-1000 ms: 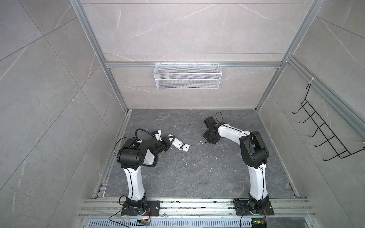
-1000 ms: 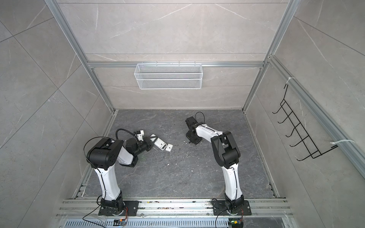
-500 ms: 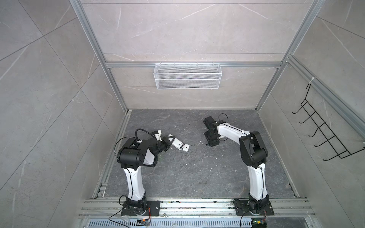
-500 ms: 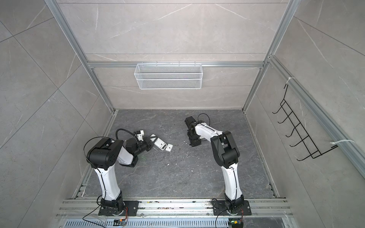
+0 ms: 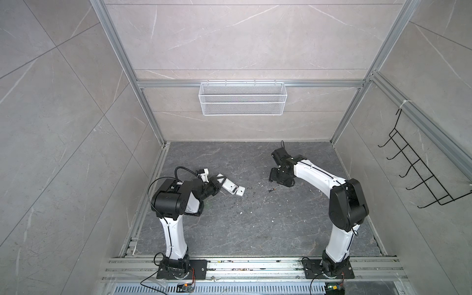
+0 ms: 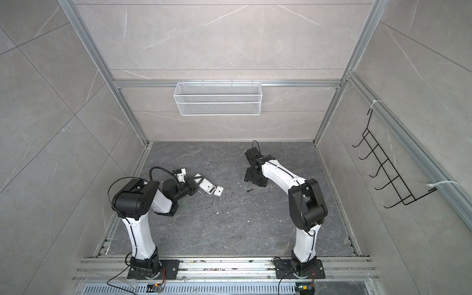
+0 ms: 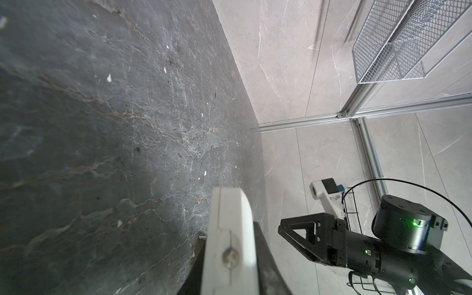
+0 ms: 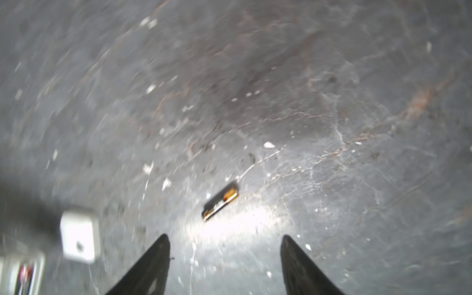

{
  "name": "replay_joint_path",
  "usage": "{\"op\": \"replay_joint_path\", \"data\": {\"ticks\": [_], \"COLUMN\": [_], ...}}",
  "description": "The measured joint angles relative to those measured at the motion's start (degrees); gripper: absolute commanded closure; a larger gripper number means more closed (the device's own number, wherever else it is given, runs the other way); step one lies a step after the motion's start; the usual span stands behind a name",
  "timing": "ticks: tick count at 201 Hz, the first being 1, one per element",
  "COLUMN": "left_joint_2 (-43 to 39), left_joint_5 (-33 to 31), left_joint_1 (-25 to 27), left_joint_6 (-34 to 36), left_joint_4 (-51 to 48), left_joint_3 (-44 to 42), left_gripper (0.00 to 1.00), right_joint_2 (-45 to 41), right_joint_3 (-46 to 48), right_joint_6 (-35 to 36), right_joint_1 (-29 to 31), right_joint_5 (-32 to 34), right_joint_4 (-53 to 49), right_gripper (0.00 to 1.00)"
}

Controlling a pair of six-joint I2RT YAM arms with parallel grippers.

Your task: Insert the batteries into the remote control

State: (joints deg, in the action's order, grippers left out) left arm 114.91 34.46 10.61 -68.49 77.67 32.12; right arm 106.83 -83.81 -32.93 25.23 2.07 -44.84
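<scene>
The remote control (image 5: 229,186), white and turned compartment side up, sits toward the left edge of the dark stone bench (image 5: 255,229). One end is clamped in the closed jaws of the left gripper (image 5: 218,182). In the left wrist view its white edge lies against a dark finger (image 7: 267,258). A small white cover plate (image 5: 240,190) lies just beside the remote's free end; whether the two touch cannot be told. One battery (image 5: 272,189), dark with a copper-orange band, lies alone near the middle of the bench, between the cover plate and the right gripper (image 8: 224,242) and nearer the gripper. That gripper hangs just above the surface, jaws spread and grasping nothing, with the battery a little beyond its fingertips (image 8: 161,252). A blurred dark-and-red shape in the remote's compartment, seen from the right wrist, is too smeared to identify. White specks (image 5: 240,212) dot the bench, and a wire basket (image 5: 242,102) hangs on the rear wall.
</scene>
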Motion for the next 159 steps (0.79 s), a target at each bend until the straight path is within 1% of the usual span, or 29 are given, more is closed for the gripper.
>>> {"op": "replay_joint_path", "data": {"ticks": [14, 26, 38, 48, 63, 78, 96, 119, 141, 159], "left_joint_2": [0.0, 0.0, 0.0, 0.0, 0.0, 0.0, 0.0, 0.0, 0.0, 0.0], "left_joint_5": [0.2, 0.26, 0.28, 0.37, 0.42, 0.44, 0.46, 0.46, 0.46, 0.46], "left_joint_1": [0.0, 0.02, 0.0, 0.0, 0.0, 0.0, 0.0, 0.0, 0.0, 0.0], "left_joint_6": [0.0, 0.0, -0.02, -0.04, -0.04, -0.07, -0.07, -0.09, -0.26, -0.28], "left_joint_4": [0.0, 0.02, 0.0, 0.0, 0.0, 0.0, 0.0, 0.0, 0.0, 0.02], "left_joint_3": [0.0, 0.0, 0.0, 0.0, 0.0, 0.0, 0.0, 0.0, 0.0, 0.0], "left_gripper": [1.0, 1.0, 1.0, 1.0, 1.0, 1.0, 1.0, 1.0, 1.0, 1.0], "right_joint_2": [-0.13, -0.04, 0.09, 0.2, 0.31, 0.44, 0.9, 1.75, 2.45, 2.95], "right_joint_3": [1.2, 3.04, 4.68, 5.73, 6.8, 7.45, 7.52, 7.54, 7.54, 7.52], "right_joint_6": [5.55, 9.14, 11.56, 12.87, 15.04, 16.61, 17.73, 18.47, 19.12, 20.44], "right_joint_1": [0.28, 0.74, 1.25, 1.7, 2.4, 3.28, 4.22, 5.14, 6.1, 7.02], "right_joint_5": [-1.18, -1.46, -1.57, -1.51, -1.4, -0.66, 0.83, 2.89, 5.27, 7.13], "right_joint_4": [0.07, -0.07, -0.39, -0.31, -0.09, 0.2, 0.52, 0.98, 1.14, 1.16], "right_gripper": [0.38, 0.45, 0.51, 0.6, 0.67, 0.69, 0.7, 0.7, 0.68, 0.69]}}
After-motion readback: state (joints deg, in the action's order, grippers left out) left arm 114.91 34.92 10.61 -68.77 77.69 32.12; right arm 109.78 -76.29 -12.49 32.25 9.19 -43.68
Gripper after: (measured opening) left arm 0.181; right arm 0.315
